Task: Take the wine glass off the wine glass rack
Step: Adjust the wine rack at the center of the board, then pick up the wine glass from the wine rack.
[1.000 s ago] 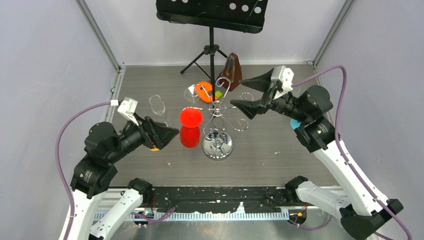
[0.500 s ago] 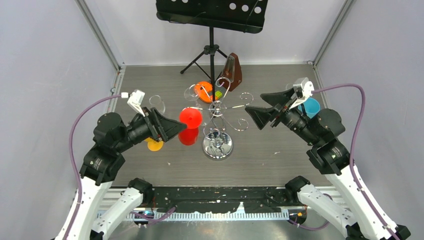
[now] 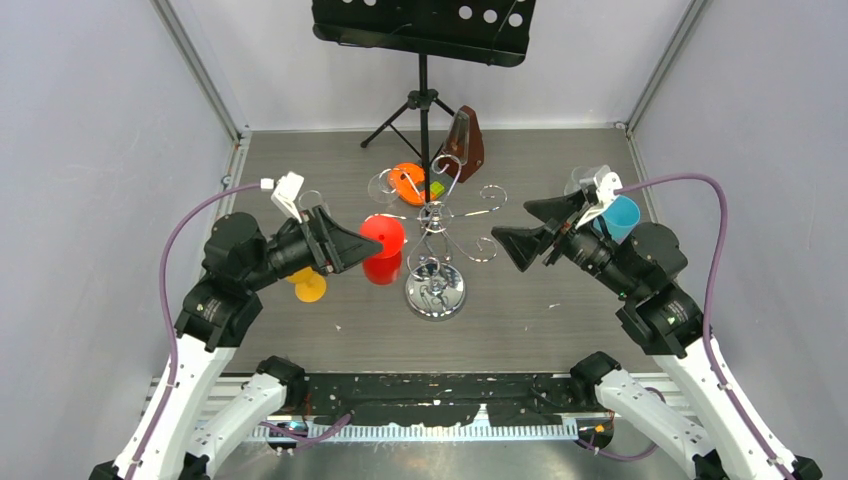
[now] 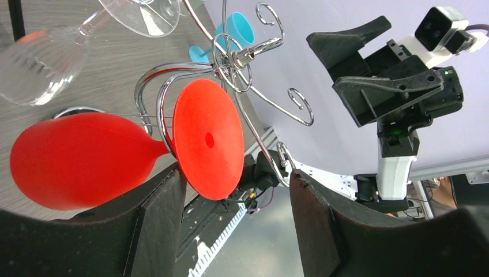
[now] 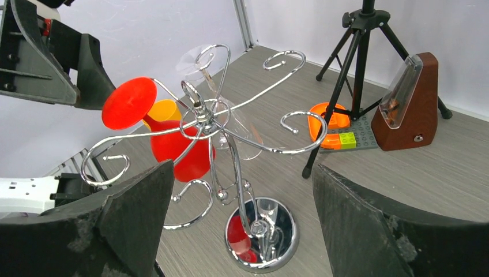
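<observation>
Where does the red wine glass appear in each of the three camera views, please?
Top external: the red wine glass is near the centre, just left of the chrome rack.
Left wrist: left half, seen sideways.
Right wrist: left of centre, hanging from a rack arm.
Shared landmark: the chrome rack.

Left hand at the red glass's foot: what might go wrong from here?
1. The red wine glass hangs by its stem in a curled arm of the shiny chrome wire rack; a crooked pull may drag or tip the rack, which the open right hand is not touching.
2. The clear wine glass hangs close beside it and might get knocked.
3. The open left hand frames only the thin foot disc, so a grip may slip.
</observation>
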